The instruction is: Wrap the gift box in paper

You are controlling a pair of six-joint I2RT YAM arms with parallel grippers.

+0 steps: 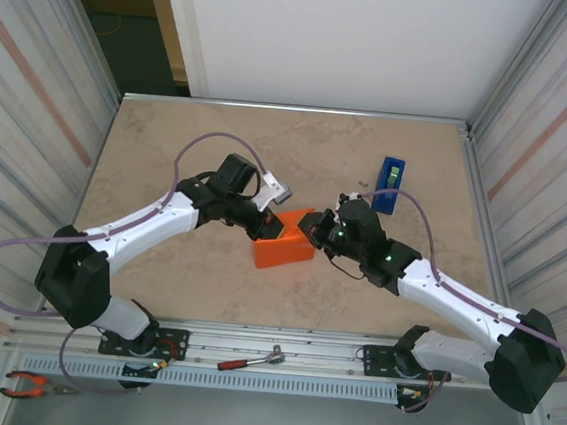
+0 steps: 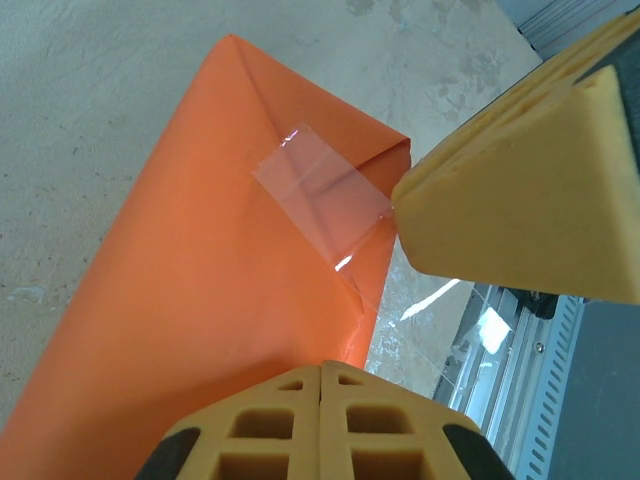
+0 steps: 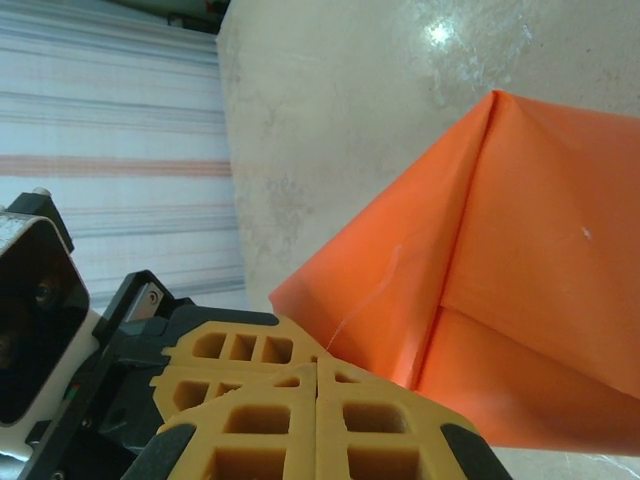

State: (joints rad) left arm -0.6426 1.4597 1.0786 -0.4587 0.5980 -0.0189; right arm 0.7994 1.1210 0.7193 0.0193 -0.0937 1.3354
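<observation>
Bright, even lt, glare on table (image 3: 437, 32)

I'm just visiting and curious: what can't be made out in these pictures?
- Top view: the gift box, if inside, is covered by the orange paper.
- Top view: the blue tape dispenser is too small to show how much tape remains.
- Left wrist view: the clear tape is see-through; where its loose end stops is unclear.
- Right wrist view: the picture edge cuts off the paper's right side.

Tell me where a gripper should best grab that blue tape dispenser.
Probably from above, closing across the middle of the tape dispenser: it is long and narrow, so its two long sides give the shortest span.
</observation>
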